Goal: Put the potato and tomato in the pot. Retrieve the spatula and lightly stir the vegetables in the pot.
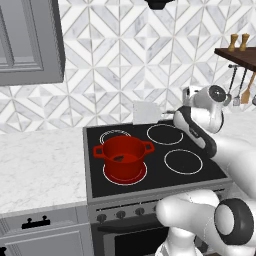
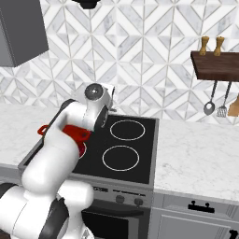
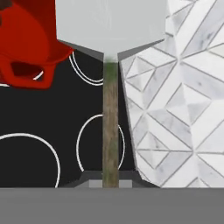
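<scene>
The jaws were pinched tight on the spatula's [image 3: 110,26] thin handle, their tips mostly cut off at the bottom of the hand view, and its pale grey blade stood over the stove's [image 1: 200,177] back edge near the tiled wall. The red pot [image 1: 123,158] sat on the front left burner; in the right base view the arm hid most of it. Something dark lay inside, too small to identify.

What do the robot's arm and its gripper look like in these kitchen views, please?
The arm is made of glossy white rounded segments with dark grey to black joint bands and a round grey cap at the wrist. The gripper shows small dark grey finger tips. No cables are visible.
</scene>
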